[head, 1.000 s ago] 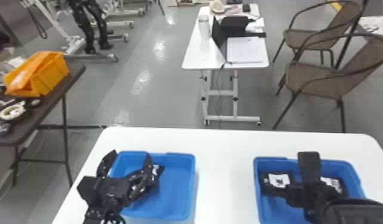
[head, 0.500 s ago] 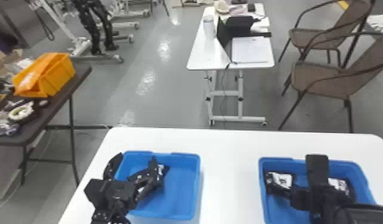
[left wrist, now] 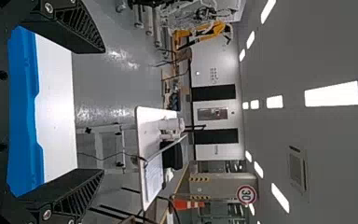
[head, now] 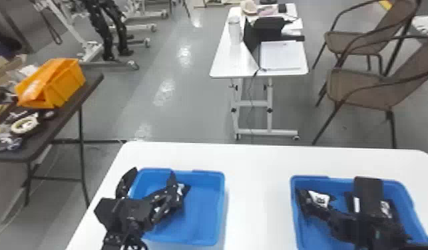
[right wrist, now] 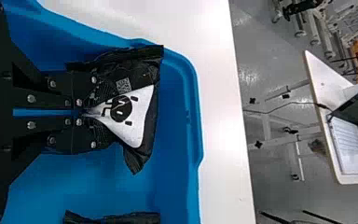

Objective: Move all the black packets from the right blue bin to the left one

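Right gripper (right wrist: 81, 113) down in the right blue bin (right wrist: 175, 196), fingers pressed together on the edge of 1 black packet (right wrist: 142, 112) with a white printed triangle. Packet sits at the bin's far left corner, its body fanning out beyond the fingertips. 2nd packet (right wrist: 116, 218) lies to its right, apart from it.

Left gripper (left wrist: 103, 112) spread, over the left part of the left blue bin (head: 203, 241); 1 dark packet (head: 181, 190) with a white mark in there, beside its fingers. Contact: cannot tell.

Step in hand, my reading: lifting the pinched packet out. The hold looks shallow, so keep the squeeze firm and rise straight up, slowly, before any move left. The loose end could snag on the far or left wall; raise all of it above the rim first. Pouch looks limp and will likely sag. Cross level, lower into the right half of the left bin, away from the left gripper, and let go low.
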Robot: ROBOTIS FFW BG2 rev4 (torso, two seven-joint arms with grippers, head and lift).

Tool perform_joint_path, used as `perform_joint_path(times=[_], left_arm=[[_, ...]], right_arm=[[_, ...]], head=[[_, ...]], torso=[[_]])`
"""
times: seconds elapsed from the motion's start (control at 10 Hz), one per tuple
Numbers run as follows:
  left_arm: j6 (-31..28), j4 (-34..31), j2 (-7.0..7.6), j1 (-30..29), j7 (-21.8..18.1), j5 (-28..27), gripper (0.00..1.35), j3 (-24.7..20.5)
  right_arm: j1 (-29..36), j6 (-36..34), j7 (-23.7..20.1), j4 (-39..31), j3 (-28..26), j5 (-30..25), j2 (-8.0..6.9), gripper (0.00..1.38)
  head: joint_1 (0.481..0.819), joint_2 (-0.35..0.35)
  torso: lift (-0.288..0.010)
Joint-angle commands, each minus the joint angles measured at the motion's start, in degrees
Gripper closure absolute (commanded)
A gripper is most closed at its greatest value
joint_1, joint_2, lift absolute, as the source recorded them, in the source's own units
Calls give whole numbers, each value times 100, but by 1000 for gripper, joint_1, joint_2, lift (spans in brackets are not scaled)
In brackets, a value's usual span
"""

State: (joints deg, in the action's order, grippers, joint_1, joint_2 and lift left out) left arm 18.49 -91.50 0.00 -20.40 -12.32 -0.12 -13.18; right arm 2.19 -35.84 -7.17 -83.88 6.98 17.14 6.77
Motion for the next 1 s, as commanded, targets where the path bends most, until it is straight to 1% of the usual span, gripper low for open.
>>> perform_joint_path(times=[0.0, 0.1, 0.2, 0.3, 0.4, 0.5, 0.6, 0.7, 0.8, 0.9], left_arm=[[58, 1, -15, 1, 2, 65, 110, -1], [93, 1, -15, 27, 11, 135, 110, -1], [102, -8, -15, 89, 11, 276, 110, 34], [119, -34, -15, 177, 11, 416, 110, 96], [190, -61, -15, 309, 11, 452, 111, 219], [-250, -245, -15, 414, 11, 698, 117, 448], [-768, -500, 9, 511, 11, 873, 117, 667], [-926, -615, 185, 572, 11, 1155, 117, 931], [-1137, -685, 264, 625, 11, 1541, 117, 1133], [-1278, -711, 299, 704, -7, 1867, 121, 1318]], right_arm=[[432, -239, 5, -937, -223, 79, 35, 1242], [581, -301, -3, -1412, -259, 141, 97, 1242], [529, -301, -223, -1667, -241, 167, 158, 1242], [318, -239, -522, -1684, -144, 159, 149, 1242], [-25, -81, -829, -1544, 93, 159, 141, 1240], [-412, 165, -1181, -1166, 339, 167, 132, 1240], [-799, 446, -1497, -682, 603, 211, 88, 1242], [-1097, 754, -1717, -304, 849, 211, 26, 1240], [-1317, 965, -1840, -32, 1051, 326, 9, 1242], [-1528, 1105, -2016, 293, 1183, 651, 0, 1242]], head=[[695, 189], [695, 187], [695, 184], [695, 188], [695, 200], [695, 215], [695, 220], [695, 226], [695, 227], [695, 227]], torso=[[0], [0], [0], [0], [0], [0], [0], [0], [0], [0]])
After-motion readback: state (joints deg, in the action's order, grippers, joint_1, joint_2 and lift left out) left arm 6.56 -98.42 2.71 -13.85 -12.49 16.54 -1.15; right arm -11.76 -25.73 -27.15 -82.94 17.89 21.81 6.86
